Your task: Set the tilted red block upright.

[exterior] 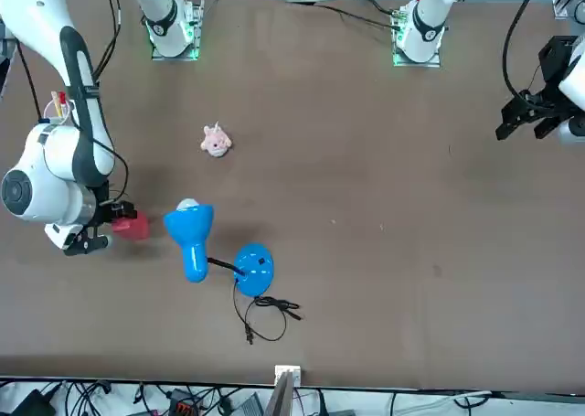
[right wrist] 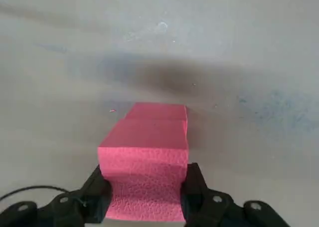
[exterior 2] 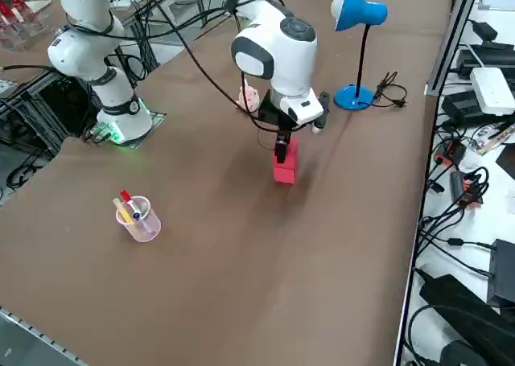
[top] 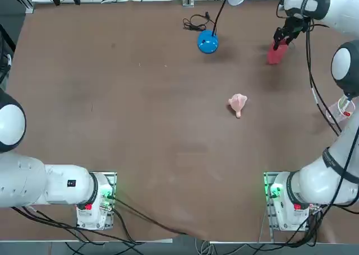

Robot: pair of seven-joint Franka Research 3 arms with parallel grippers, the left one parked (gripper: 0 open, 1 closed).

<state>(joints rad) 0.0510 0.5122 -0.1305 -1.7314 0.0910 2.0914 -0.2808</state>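
You had the right gripper (right wrist: 144, 197) at the far right of the bench (top: 140, 126), jaws clamped on the red block (top: 276, 54), one finger (right wrist: 94, 194) pressed to each side of it. The block's lower end hung above the bench and it leaned a little in the overhead view. A blue desk lamp (top: 207, 42) stood near, to the block's left; a pale pink toy (top: 238, 103) lay nearer the bases; a clear cup of pens (exterior 2: 138, 218) sat at the right edge.

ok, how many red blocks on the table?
1. The small matte red rectangular block is held above the table's far right side, right of the blue desk lamp, clamped between the right gripper's fingers. None hidden, as far as visible.
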